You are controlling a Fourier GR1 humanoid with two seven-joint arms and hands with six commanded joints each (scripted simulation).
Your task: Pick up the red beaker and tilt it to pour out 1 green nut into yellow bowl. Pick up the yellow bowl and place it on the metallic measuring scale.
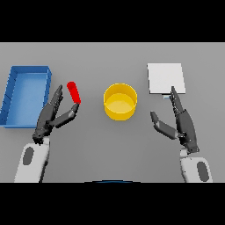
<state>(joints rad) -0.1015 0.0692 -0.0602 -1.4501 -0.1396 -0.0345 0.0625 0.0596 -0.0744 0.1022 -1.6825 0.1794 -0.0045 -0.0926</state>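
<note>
**Left hand beside the red beaker, bowl waiting mid-table**

The grey tabletop [110, 145] carried four things. A red beaker [74, 92] lay left of centre, a slim red cylinder seen tilted, its upper end leaning toward the far left and its lower end toward the near right. The yellow bowl [120, 102] sat in the middle of the tabletop, upright, its inside showing only yellow; no green nut could be made out in it or anywhere else. To the far right lay the metallic measuring scale [165, 78], a pale square plate with a small tab at its near edge. A blue tray [9, 94] stood at the far left, well apart from the bowl.

The left hand [49, 115] reached in from the lower left, just beside the beaker. Its fingers stretched straight up alongside the tray's right edge, left of the beaker, while the thumb [70, 113] angled out to the right with its tip touching or nearly touching the beaker's lower end. The beaker sat in the gap between thumb and fingers, but nothing was curled round it; the hand was spread and held nothing.

The right hand [182, 123] came in from the lower right, its fingers straight and pointing toward the scale's near edge, the fingertips at the small tab. Its thumb jutted left. It was likewise spread and empty, well apart from the bowl.
</note>
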